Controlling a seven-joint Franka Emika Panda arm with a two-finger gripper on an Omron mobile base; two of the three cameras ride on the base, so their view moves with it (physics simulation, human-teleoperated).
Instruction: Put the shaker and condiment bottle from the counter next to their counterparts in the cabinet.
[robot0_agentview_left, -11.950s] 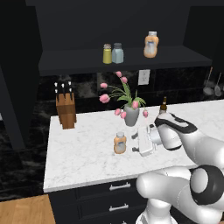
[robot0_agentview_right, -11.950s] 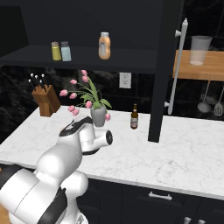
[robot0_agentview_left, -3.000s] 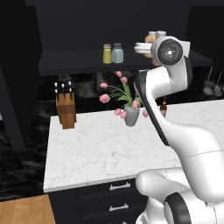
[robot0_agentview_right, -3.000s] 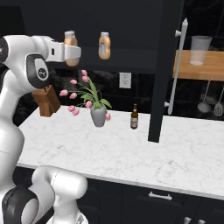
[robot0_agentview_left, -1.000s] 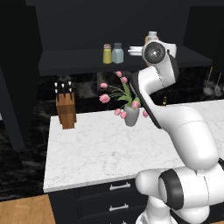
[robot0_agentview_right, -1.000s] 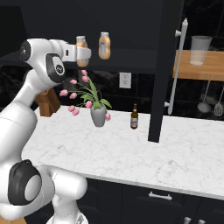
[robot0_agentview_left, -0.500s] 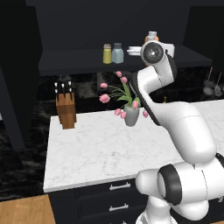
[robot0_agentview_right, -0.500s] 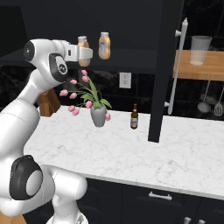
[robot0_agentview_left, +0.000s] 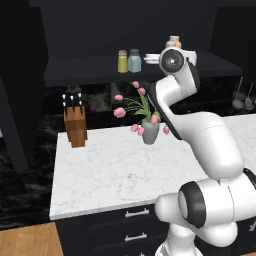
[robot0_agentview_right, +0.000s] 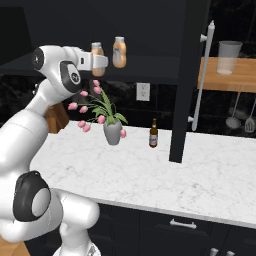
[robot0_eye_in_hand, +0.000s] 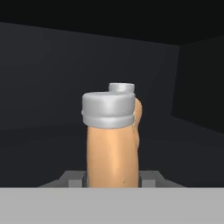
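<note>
My gripper (robot0_agentview_right: 98, 62) is raised to the black cabinet's shelf (robot0_agentview_left: 90, 75) and is shut on the orange condiment bottle (robot0_agentview_right: 97, 57). In the hand view this grey-capped bottle (robot0_eye_in_hand: 111, 140) stands upright between the fingertips (robot0_eye_in_hand: 72, 177). Its look-alike counterpart (robot0_agentview_right: 119, 52) stands just beyond it on the shelf, its cap (robot0_eye_in_hand: 121, 88) peeking over the held one. The counterpart's top (robot0_agentview_left: 173, 40) shows behind my wrist. Further left on the shelf, the pale blue-grey shaker (robot0_agentview_left: 134, 60) stands right beside the yellow-green shaker (robot0_agentview_left: 122, 61).
On the marble counter (robot0_agentview_left: 110, 175) stand a vase of pink tulips (robot0_agentview_left: 149, 131), directly under my arm, a knife block (robot0_agentview_left: 75, 125) at the left and a thin dark brown bottle (robot0_agentview_right: 153, 135). A black upright panel (robot0_agentview_right: 184, 80) bounds the cabinet on the right.
The gripper with the orange bottle has edged slightly closer to the counterpart bottle on the shelf. Nothing else has moved.
</note>
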